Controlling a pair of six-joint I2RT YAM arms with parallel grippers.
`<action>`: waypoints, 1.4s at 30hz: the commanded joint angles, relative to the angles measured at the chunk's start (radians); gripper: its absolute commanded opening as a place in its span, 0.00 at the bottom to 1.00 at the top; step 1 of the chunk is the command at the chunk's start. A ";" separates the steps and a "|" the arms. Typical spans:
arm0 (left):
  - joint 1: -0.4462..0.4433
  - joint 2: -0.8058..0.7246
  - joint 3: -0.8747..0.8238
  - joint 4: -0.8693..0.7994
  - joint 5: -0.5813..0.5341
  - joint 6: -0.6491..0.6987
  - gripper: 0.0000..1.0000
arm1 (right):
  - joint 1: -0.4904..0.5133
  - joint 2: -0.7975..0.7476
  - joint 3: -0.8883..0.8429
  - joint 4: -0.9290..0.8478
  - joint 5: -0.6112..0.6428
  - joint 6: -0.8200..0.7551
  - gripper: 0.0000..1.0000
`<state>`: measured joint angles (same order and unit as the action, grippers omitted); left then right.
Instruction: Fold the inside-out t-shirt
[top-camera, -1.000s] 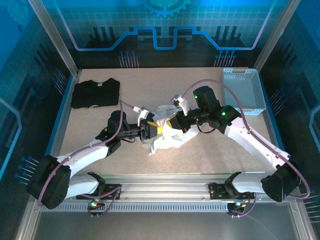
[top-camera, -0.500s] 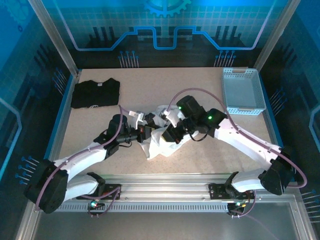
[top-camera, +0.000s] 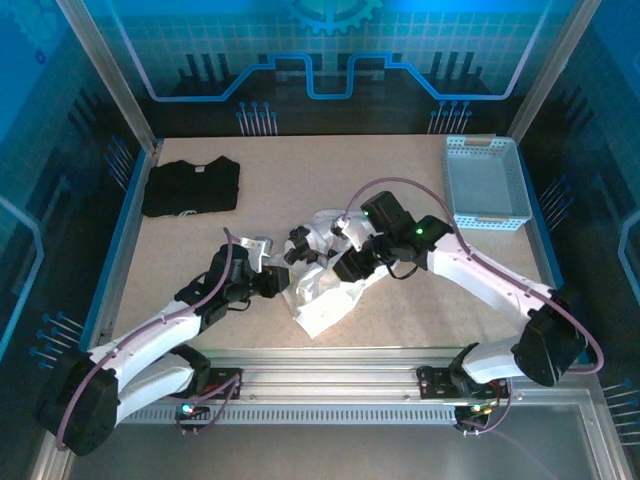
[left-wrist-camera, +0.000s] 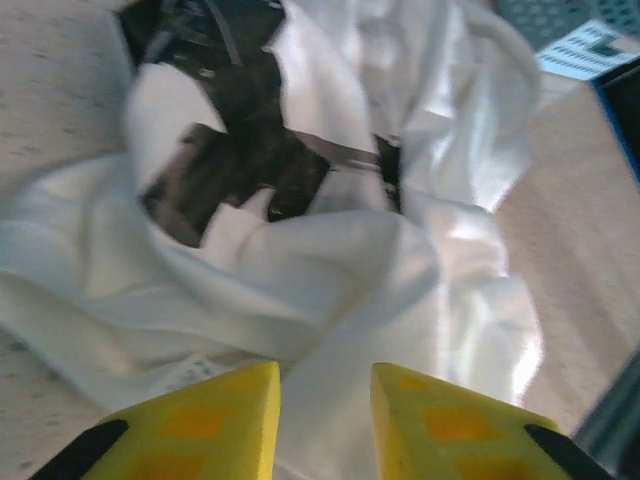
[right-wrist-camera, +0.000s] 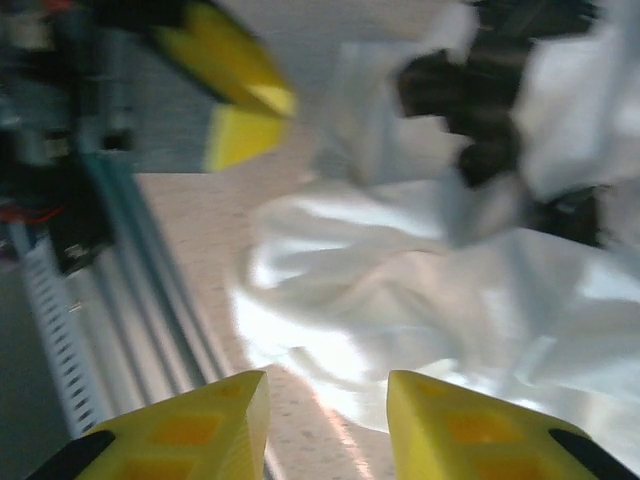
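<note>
Item: white, thin-fabric t-shirt (left-wrist-camera: 330, 270), crumpled in soft folds, lying on a speckled beige surface (left-wrist-camera: 50, 90). Dark, blurred patches sit among its upper folds; what they are cannot be made out.
Item: left end effector (left-wrist-camera: 325, 420), with yellow fingers (left-wrist-camera: 200, 430) at the lower edge, set apart. A shirt fold runs into the gap; a grip cannot be confirmed.

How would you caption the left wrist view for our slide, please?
Open left hand facing the crumpled white t-shirt, with its dark patch, on the table.
</note>
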<state>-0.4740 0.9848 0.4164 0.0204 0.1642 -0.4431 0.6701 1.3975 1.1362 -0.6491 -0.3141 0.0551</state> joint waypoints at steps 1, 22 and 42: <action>0.005 -0.008 0.065 -0.146 -0.163 -0.019 0.34 | -0.004 0.058 -0.007 0.037 0.145 0.076 0.38; 0.087 0.277 0.248 -0.218 -0.180 -0.115 0.71 | -0.059 0.041 -0.124 0.116 0.049 0.085 0.36; 0.195 0.615 0.309 -0.014 0.045 -0.170 0.52 | -0.116 0.724 0.567 -0.050 0.327 -0.200 0.85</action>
<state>-0.2832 1.5677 0.6964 -0.0315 0.1642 -0.6064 0.5381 2.0544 1.6146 -0.5735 -0.0032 -0.0589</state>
